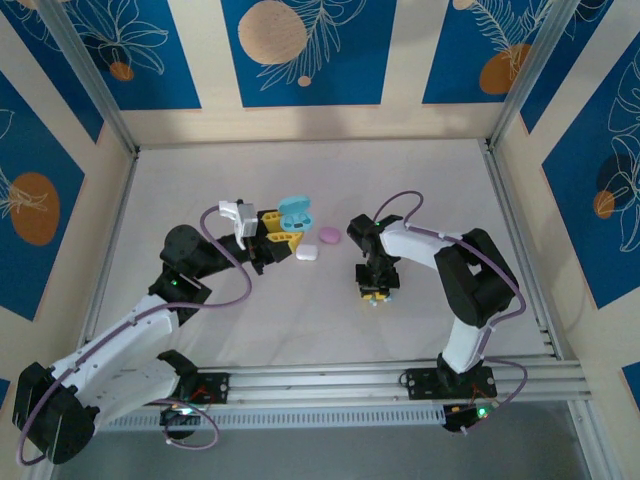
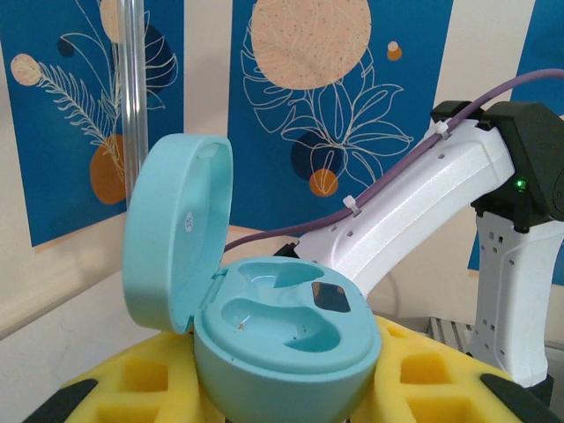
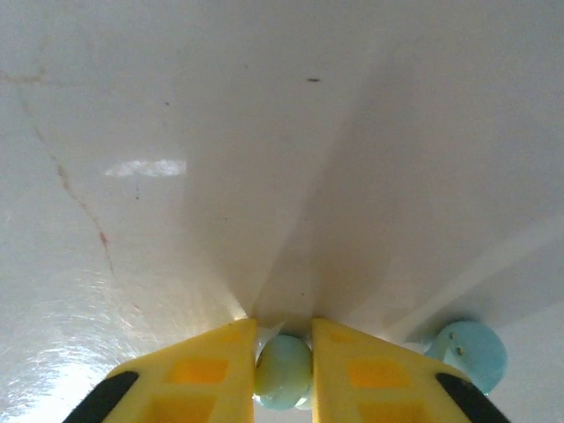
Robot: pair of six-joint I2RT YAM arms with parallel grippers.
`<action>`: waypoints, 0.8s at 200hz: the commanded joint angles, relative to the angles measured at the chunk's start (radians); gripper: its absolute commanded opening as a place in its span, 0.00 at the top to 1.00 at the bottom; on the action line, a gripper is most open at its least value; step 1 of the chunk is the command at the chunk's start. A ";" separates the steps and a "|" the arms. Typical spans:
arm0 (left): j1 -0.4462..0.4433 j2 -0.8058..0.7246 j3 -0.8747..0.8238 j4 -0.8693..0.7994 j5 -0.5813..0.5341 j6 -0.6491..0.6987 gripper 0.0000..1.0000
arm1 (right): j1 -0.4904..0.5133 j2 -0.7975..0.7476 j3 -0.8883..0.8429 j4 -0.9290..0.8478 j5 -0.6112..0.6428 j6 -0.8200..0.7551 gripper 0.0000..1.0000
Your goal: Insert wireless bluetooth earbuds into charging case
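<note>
Your right gripper pinches a tiny shiny cyan earbud at its very tips, so it could pop out. Your left gripper squeezes the open round cyan case.

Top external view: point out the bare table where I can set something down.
Free: the far table band between the back wall and the cyan case; the near middle between both arms, ahead of the rail. Crowded: the centre, where the left pincer holds the cyan case beside the white case, pink case, and the right pincer pinching a cyan earbud.
</note>
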 commanded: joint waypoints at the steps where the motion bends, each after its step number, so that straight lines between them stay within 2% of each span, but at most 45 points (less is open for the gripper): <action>1: -0.008 -0.016 -0.005 0.000 -0.010 0.014 0.69 | 0.013 -0.052 0.018 -0.010 -0.033 0.014 0.82; 24: -0.009 -0.026 -0.006 -0.010 -0.023 0.019 0.69 | -0.002 -0.157 0.033 0.009 -0.122 -0.004 0.82; 49: -0.009 -0.043 -0.008 -0.038 -0.054 0.034 0.69 | -0.026 -0.297 0.041 0.088 -0.342 -0.031 0.82; 75: -0.008 -0.052 -0.010 -0.061 -0.068 0.051 0.69 | -0.080 -0.414 0.041 0.209 -0.644 -0.010 0.81; 120: -0.008 -0.054 -0.011 -0.079 -0.079 0.072 0.69 | -0.126 -0.532 0.062 0.413 -0.952 0.109 0.81; 160: -0.009 -0.040 -0.006 -0.078 -0.072 0.088 0.69 | -0.131 -0.561 0.077 0.563 -1.089 0.230 0.81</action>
